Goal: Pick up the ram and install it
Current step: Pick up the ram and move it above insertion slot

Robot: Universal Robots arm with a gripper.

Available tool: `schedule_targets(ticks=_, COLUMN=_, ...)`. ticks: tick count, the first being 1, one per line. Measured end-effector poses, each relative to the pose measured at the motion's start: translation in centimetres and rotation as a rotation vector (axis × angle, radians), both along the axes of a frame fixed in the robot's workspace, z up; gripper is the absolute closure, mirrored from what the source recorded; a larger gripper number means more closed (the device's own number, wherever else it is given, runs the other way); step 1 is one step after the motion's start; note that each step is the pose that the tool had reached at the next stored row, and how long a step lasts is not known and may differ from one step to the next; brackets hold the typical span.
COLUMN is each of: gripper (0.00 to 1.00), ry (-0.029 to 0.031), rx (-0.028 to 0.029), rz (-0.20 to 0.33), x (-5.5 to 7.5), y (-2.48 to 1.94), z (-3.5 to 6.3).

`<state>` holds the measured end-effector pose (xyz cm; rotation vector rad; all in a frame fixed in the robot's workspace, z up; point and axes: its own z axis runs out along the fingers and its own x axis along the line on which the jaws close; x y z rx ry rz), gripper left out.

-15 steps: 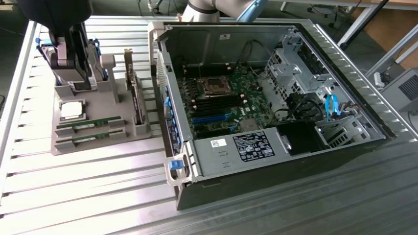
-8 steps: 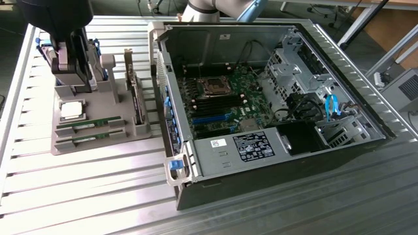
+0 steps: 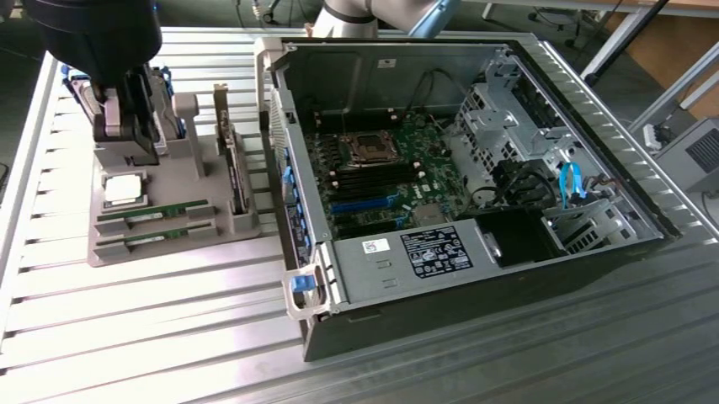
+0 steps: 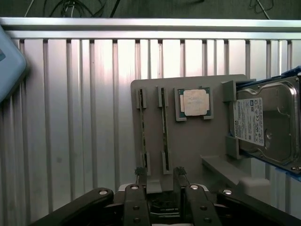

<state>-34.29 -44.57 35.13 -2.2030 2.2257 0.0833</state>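
Observation:
Two rams, thin green sticks, lie side by side in slots of a grey holder (image 3: pixel 168 252) at the exterior view's left: one ram (image 3: pixel 151 215) and a second ram (image 3: pixel 151 239) beside it. In the wrist view they show edge-on, one ram (image 4: pixel 142 127) and the other (image 4: pixel 163 125). My gripper (image 3: pixel 141 139) hangs above the holder. Seen from the wrist, the gripper (image 4: pixel 160 172) is open, nothing sits between its fingers (image 4: pixel 139 173), and it is clear of both sticks.
The holder also carries a square silver processor (image 4: pixel 194 102), a hard drive (image 4: pixel 265 127) and an upright expansion card (image 3: pixel 231 168). The open computer case (image 3: pixel 584 126) lies to the exterior view's right, its motherboard (image 3: pixel 382 177) exposed with black and blue memory slots (image 3: pixel 362 192).

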Motion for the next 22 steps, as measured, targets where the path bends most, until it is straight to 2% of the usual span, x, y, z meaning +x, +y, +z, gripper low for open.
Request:
schedule_targets(ticks=4, gripper=0.65, ry=0.0001, rx=0.0004, rz=0.004, x=0.0, y=-0.56, z=-0.23)
schedule_targets(ticks=6, gripper=0.65, ry=0.0002, rx=0.0003, rz=0.048, x=0.0, y=-0.76, z=-0.34)
schedule_targets(ticks=8, gripper=0.65, ry=0.0001, rx=0.0003, rz=0.065, x=0.0, y=-0.79, z=-0.47)
schedule_targets(ticks=22, gripper=0.65, ry=0.0002, rx=0.0003, rz=0.065, x=0.0, y=-0.96, z=-1.64)
